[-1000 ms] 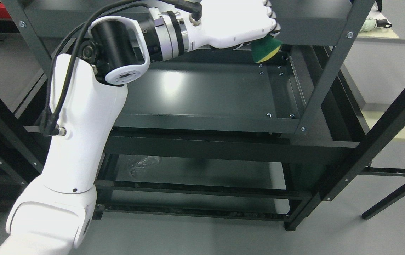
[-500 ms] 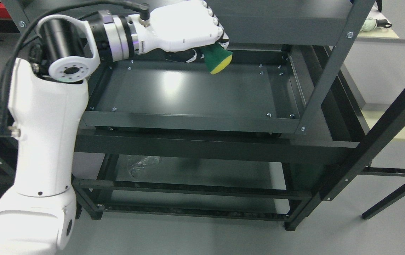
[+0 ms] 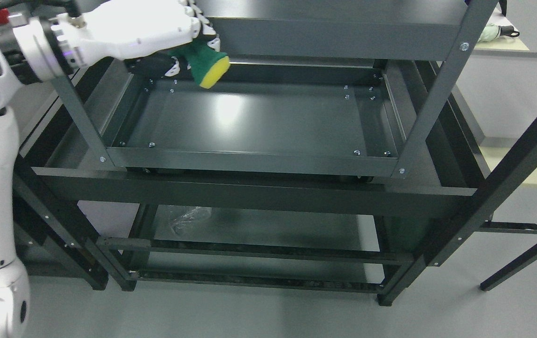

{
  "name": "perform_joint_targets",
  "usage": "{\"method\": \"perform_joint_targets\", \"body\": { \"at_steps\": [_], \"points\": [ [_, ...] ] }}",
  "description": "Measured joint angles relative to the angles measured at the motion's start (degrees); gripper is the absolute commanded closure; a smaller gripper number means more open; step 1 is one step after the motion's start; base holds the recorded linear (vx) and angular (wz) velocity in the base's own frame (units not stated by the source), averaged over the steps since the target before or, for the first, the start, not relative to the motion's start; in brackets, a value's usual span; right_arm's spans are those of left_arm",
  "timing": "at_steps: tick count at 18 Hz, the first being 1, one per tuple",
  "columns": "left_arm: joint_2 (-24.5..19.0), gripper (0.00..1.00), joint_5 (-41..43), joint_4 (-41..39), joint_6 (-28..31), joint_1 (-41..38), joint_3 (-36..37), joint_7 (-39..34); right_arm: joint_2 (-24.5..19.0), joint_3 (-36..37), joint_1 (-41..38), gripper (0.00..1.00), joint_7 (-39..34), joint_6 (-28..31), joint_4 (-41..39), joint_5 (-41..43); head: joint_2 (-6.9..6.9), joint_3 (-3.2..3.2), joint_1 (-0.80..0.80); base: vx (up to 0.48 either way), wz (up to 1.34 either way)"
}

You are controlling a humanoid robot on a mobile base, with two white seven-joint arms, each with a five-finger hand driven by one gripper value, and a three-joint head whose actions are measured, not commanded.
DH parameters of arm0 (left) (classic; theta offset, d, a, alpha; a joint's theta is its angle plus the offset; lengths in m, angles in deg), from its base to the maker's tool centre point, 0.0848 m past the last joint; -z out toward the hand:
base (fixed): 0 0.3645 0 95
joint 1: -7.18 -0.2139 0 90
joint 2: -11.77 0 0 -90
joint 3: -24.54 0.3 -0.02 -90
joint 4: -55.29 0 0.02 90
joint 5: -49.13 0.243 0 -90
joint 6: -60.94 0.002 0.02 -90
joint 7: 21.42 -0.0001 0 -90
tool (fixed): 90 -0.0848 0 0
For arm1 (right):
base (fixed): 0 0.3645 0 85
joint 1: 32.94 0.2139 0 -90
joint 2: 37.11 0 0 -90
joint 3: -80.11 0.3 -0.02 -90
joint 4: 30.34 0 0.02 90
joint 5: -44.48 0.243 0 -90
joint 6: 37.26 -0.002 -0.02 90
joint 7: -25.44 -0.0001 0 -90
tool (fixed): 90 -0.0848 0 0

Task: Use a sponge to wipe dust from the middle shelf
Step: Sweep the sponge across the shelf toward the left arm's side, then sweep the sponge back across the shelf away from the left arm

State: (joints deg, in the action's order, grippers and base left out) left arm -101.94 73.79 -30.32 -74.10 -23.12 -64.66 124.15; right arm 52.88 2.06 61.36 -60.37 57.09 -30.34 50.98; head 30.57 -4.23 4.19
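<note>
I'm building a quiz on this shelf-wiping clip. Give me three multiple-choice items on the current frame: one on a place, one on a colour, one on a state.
1. Where is the sponge?
A. at the back left of the middle shelf
B. at the shelf's front right corner
C. on the floor

2. What colours is the sponge?
A. blue and white
B. green and yellow
C. all pink

3. What is the left hand doing?
A. hanging open
B. gripping the sponge
C. grasping a shelf post

Answers: 1 A, the sponge shows by the shelf's back wall, left of centre. 2 B, its body is green with a yellow face pointing down. 3 B, the fingers are curled round the sponge's top.
</note>
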Motion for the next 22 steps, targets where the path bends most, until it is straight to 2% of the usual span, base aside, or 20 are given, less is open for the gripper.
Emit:
{"method": "perform_joint_targets", "body": {
  "at_steps": [6, 8, 10, 13, 15, 19, 22],
  "points": [
    [-11.47, 1.00, -10.33, 0.51, 0.00, -6.07, -5.88, 0.02, 0.00, 0.00, 0.00, 0.00, 0.00, 0.03, 0.00, 0.00, -0.01, 0.00, 0.00, 0.000, 0.00],
    [-13.23, 1.00, -11.55, 0.63, -0.01, -6.34, -6.73, 0.05, 0.00, 0.00, 0.00, 0.00, 0.00, 0.04, 0.00, 0.00, 0.00, 0.00, 0.00, 0.000, 0.00],
    [-12.93, 1.00, -11.00, 0.73, -0.03, -4.58, -6.25, 0.30, 0.00, 0.00, 0.00, 0.00, -0.01, 0.05, 0.00, 0.00, -0.01, 0.00, 0.00, 0.000, 0.01],
    [-8.40, 1.00, -6.49, 0.94, -0.09, -2.11, -4.80, 0.81, 0.00, 0.00, 0.01, 0.00, -0.01, 0.05, 0.00, 0.00, -0.01, 0.00, 0.00, 0.002, 0.02],
    [-2.32, 1.00, -1.92, 1.10, -0.09, -0.81, -3.18, 1.27, 0.00, 0.00, 0.00, 0.00, -0.01, 0.07, 0.00, 0.00, -0.01, 0.00, 0.00, 0.000, 0.00],
    [6.63, 1.00, 5.07, 1.33, -0.05, 1.02, 2.02, 0.75, 0.00, 0.00, 0.00, 0.00, -0.01, 0.08, 0.00, 0.00, 0.00, 0.00, 0.00, 0.000, -0.01],
    [10.98, 1.00, 7.65, 1.40, -0.02, 1.77, 5.89, -1.97, 0.00, 0.00, 0.00, 0.00, -0.01, 0.08, 0.00, 0.00, -0.01, 0.00, 0.00, 0.000, 0.00]
  ]
}}
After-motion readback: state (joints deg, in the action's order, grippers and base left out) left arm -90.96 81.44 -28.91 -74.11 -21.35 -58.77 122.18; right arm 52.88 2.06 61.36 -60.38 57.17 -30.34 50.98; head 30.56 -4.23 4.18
